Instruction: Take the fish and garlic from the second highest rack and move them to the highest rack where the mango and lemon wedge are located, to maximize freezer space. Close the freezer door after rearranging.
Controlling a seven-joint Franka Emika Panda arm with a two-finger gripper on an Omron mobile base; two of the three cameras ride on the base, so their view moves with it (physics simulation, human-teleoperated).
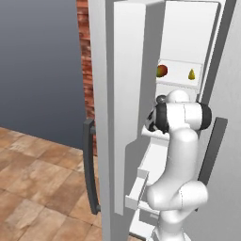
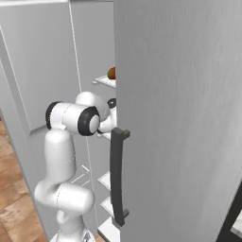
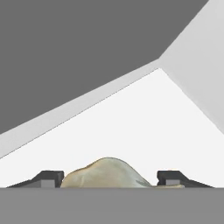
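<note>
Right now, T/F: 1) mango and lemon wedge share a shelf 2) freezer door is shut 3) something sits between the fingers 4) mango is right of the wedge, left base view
1) True: mango and lemon wedge sit on the highest rack.
2) False: the freezer door stands open.
3) True: the fish lies between the fingers.
4) False: the mango is left of the wedge.

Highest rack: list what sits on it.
On the highest rack sit the mango and the lemon wedge, apart from each other. The freezer door covers its left end, so anything there is hidden.
</note>
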